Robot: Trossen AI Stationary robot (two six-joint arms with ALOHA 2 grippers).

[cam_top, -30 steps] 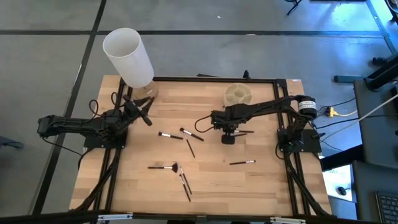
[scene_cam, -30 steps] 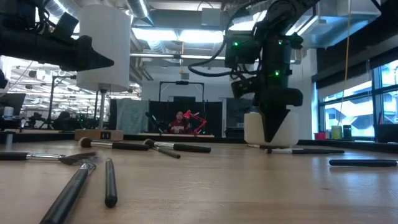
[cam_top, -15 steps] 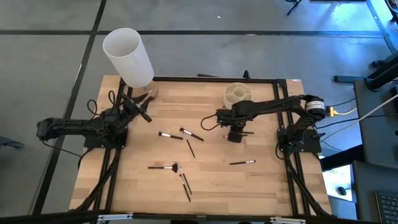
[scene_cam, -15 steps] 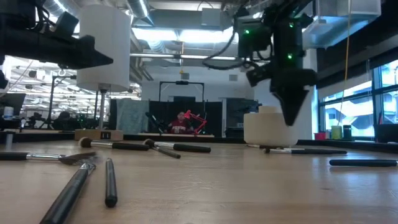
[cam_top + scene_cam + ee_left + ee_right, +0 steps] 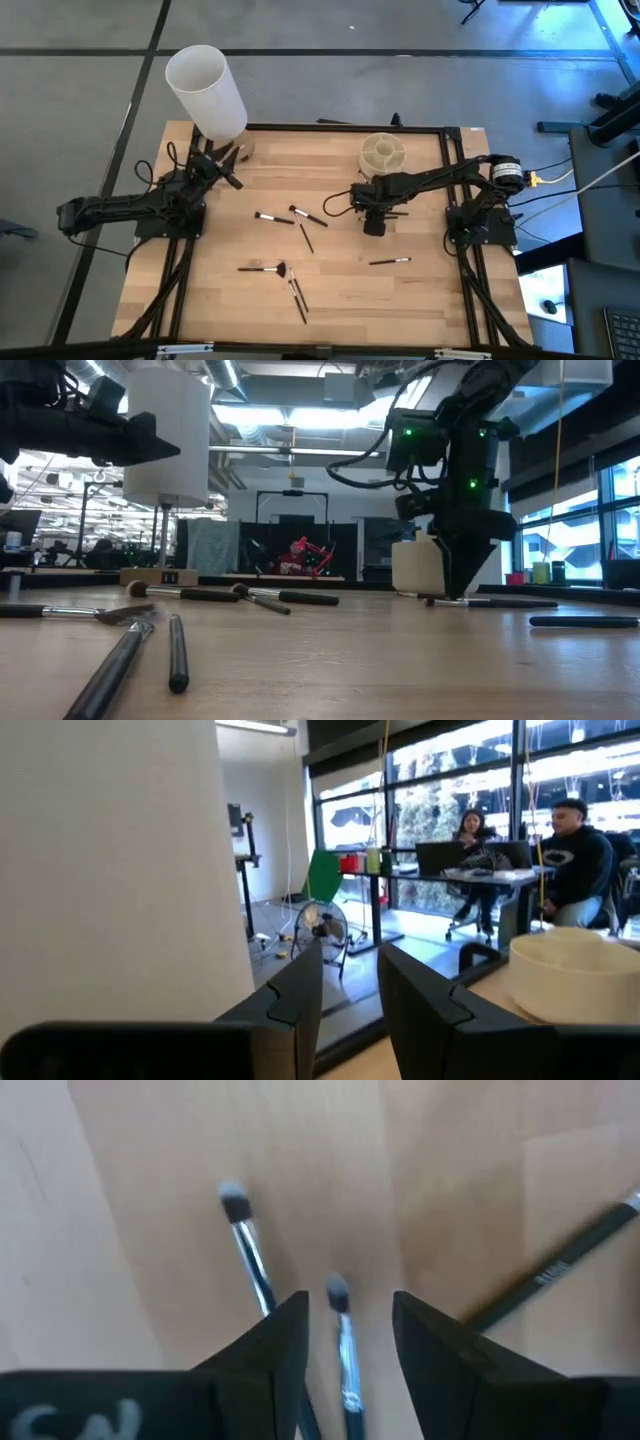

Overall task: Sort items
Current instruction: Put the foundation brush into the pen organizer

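Pale wooden table (image 5: 420,300) with thin black-handled makeup brushes (image 5: 268,217) scattered on it. Seven lie clear in the high view. One silver-necked brush runs left-right at centre, with a diagonal one (image 5: 308,215) just beside it and a dark stick (image 5: 305,238) below them. A fan-tipped brush (image 5: 262,268) lies left-right toward the front, with two sticks (image 5: 298,298) side by side near it. One lone stick (image 5: 389,261) lies left-right, front right. The right wrist view adds three more: a slim pale-tipped brush (image 5: 341,1330), a second slim brush (image 5: 245,1245) nearly parallel and just beside it, and a black stick (image 5: 560,1270) angled off to one side. The right gripper (image 5: 348,1300) stands tip-down at table centre with its fingers spread astride the first slim brush, whose bristle end points away from the wrist; it is not clamped. Against half a second ago in the low view, this gripper (image 5: 462,585) has dropped a little, to just over the table. The left gripper (image 5: 350,955) hangs released, holding nothing, beside the one tall white cylinder (image 5: 207,90); it has crept closer to it. One round beige compartmented cup (image 5: 384,152) sits at the rear.
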